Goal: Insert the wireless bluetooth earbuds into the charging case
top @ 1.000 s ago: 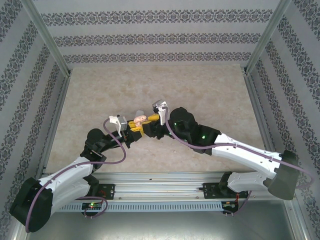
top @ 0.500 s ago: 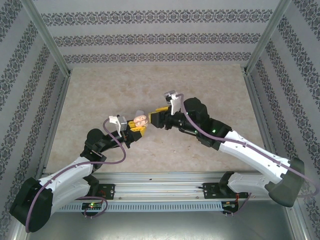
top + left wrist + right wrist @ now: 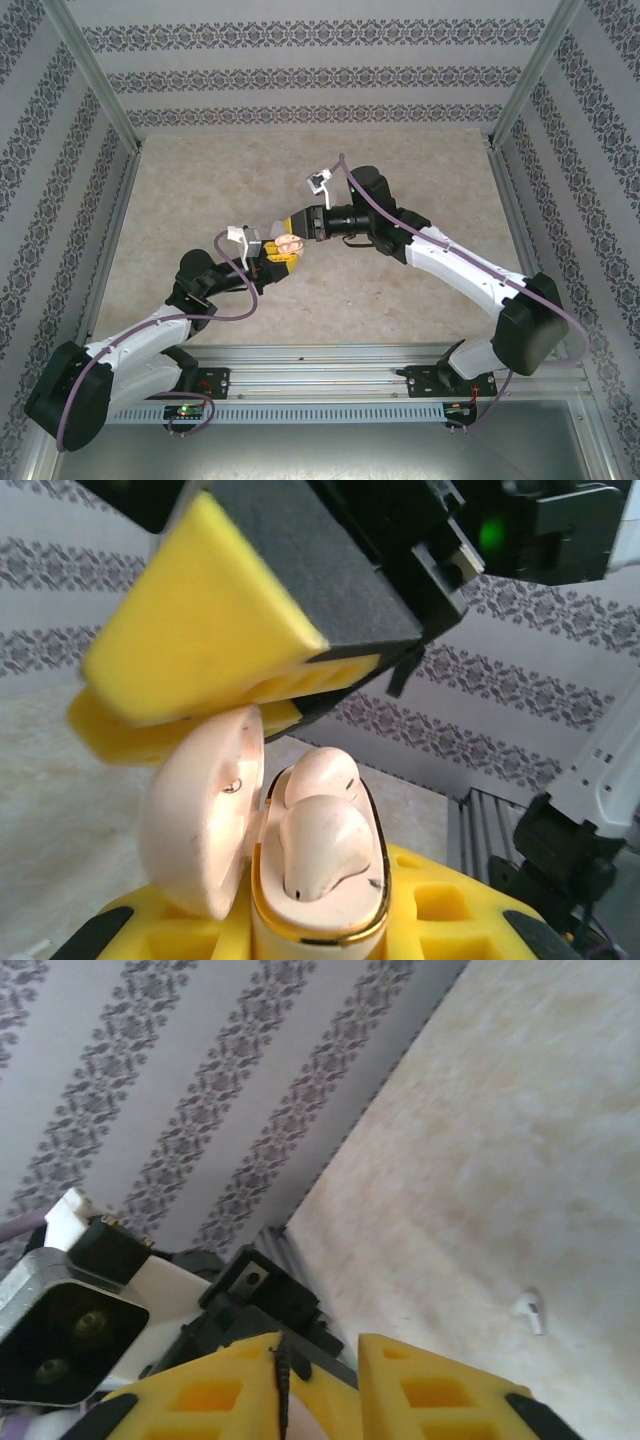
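The charging case is a pale glossy shell with a gold rim. It stands upright between the yellow fingers of my left gripper, which is shut on it. Its lid hangs open to the left. Two rounded earbuds sit side by side in the case. My right gripper hovers just above the lid, and its yellow fingers stand a narrow gap apart. In the top view the case sits between both grippers, with the left gripper below it. In the right wrist view nothing clear lies between the right gripper fingers.
A tiny white piece lies loose on the beige tabletop. Patterned walls and metal posts close in the table on three sides. The arms' base rail runs along the near edge.
The right gripper drew back from the case to the right, turned its wrist and came in again above the lid with its jaws narrower. The left gripper kept hold of the case.
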{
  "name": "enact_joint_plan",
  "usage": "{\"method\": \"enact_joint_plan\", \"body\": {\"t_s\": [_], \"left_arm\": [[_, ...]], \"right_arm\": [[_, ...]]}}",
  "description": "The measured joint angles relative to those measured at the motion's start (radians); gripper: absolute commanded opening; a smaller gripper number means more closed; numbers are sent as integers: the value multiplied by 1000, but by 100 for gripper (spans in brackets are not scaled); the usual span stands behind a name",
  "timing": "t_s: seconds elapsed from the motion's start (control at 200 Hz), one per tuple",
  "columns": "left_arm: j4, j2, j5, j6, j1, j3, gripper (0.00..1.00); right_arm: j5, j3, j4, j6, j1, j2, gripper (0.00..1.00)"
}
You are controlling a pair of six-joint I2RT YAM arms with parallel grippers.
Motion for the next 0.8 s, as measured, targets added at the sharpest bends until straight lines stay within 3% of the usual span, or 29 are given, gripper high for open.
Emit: {"method": "enact_joint_plan", "body": {"t_s": [0.23,0.415,0.47,0.625,0.799], "left_arm": [[1,27,9,-32,0,18,11],[2,36,18,-50,1,23,12],[0,36,16,-57,1,23,12],[-11,34,-3,-73,25,23,11],[-62,31,-24,-120,145,21,12]], "right_arm": [[-139,-18,48,34,-7,-25,22],[-156,-26,2,-9,-4,-72,23],[-154,-28,-21,-26,-4,-84,27],[-67,-45,-87,-60,-10,-141,31],[138,-44,-179,-100,-63,-185,38]]}}
